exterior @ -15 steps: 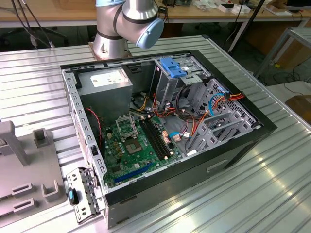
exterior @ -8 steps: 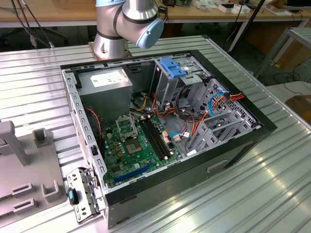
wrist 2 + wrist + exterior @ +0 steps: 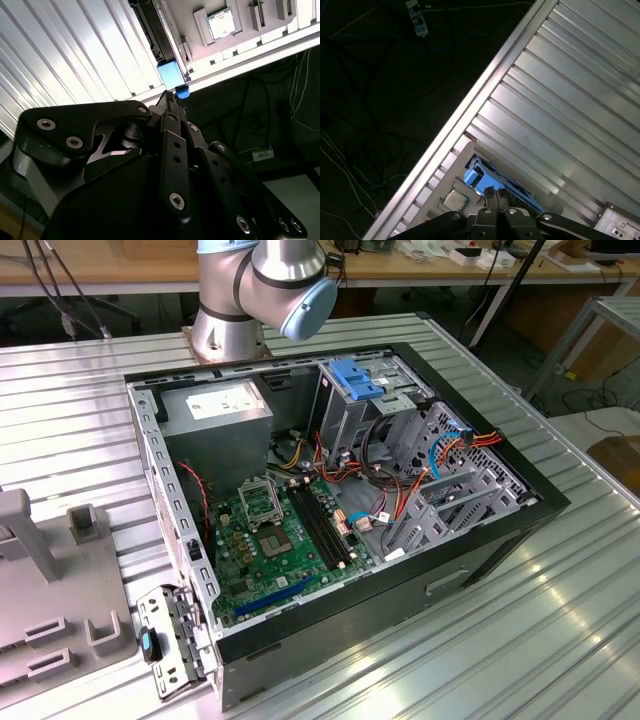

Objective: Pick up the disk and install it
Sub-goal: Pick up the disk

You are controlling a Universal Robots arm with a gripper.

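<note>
The exterior view looks down at a slant from above onto the ribbed metal desk (image 3: 560,640) and the open computer case (image 3: 400,615), at middle range, with the arm's base (image 3: 235,310) at the far side. Both wrist views sit close behind the hand (image 3: 176,96) and look along it. They share the desk's edge, the blue-framed disk (image 3: 479,179) and the dark floor (image 3: 380,100) beyond.

The ribbed metal table (image 3: 560,640) bears an open computer case (image 3: 400,605) and grey fixture (image 3: 60,585).

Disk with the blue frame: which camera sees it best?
The second wrist view: it shows the disk with its dark body and blue end together. The first wrist view shows its blue frame, partly behind the tool.
</note>
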